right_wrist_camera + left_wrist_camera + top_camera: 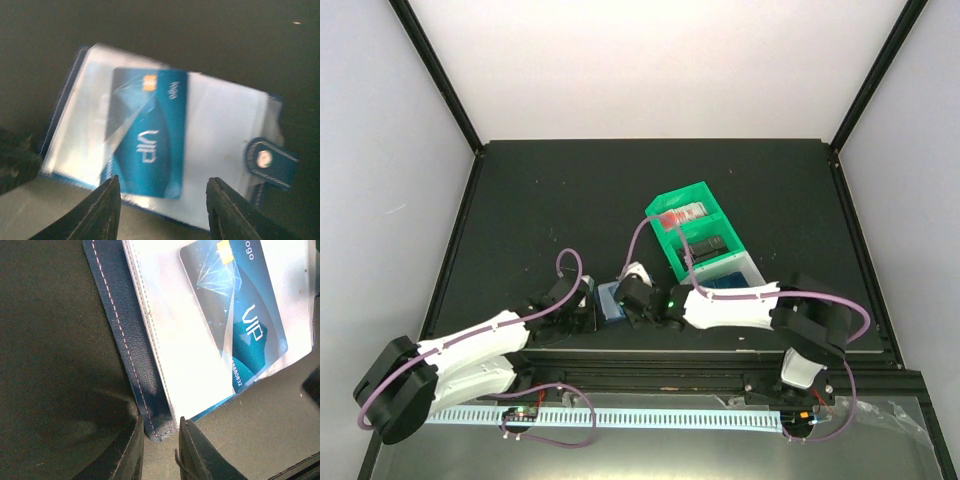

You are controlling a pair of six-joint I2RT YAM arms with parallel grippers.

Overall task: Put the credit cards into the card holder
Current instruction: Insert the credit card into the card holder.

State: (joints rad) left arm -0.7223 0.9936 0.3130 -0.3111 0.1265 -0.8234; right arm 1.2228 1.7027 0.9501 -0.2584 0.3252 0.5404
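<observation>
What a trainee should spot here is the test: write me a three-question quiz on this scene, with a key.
1. True or false: the card holder lies open on the table.
2. Which word is printed on the blue card lying on the holder's clear sleeves? A) VIP B) GOLD C) BANK
3. Fill in: the jaws of the right gripper, above the card, stand ____.
Key: 1 true; 2 A; 3 open.
</observation>
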